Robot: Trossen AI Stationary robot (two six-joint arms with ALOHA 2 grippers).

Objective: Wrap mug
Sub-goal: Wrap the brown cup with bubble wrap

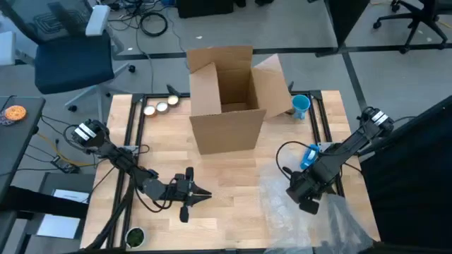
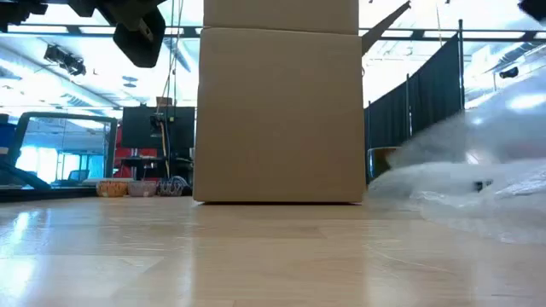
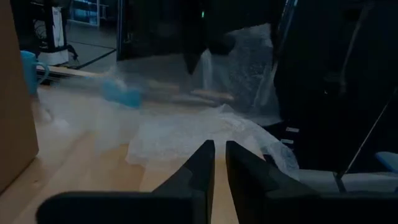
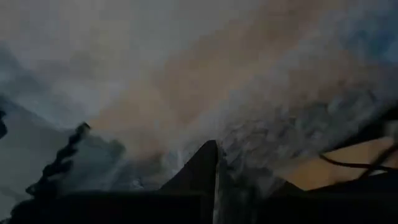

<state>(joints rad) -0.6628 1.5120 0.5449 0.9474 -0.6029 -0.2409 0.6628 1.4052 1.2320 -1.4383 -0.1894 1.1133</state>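
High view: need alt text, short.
Overhead on a wooden table: an open cardboard box at the back, a blue mug to its right. The right gripper is down on a clear bubble wrap sheet; the left gripper hovers near the front, fingers nearly together.

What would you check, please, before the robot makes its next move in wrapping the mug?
1. Mug located: blue mug stands beside the cardboard box, at the table's far right. Ok.
2. Mug on the wrap: it sits apart from the bubble wrap. Not ok.
3. Right hand gripping the wrap: its fingers look closed on the sheet in the right wrist view. Ok.
4. Left hand free: fingers nearly together, holding nothing, over bare table. Ok.
5. Wrap lying flat: it rises crumpled near the right hand in the low view. Not ok.
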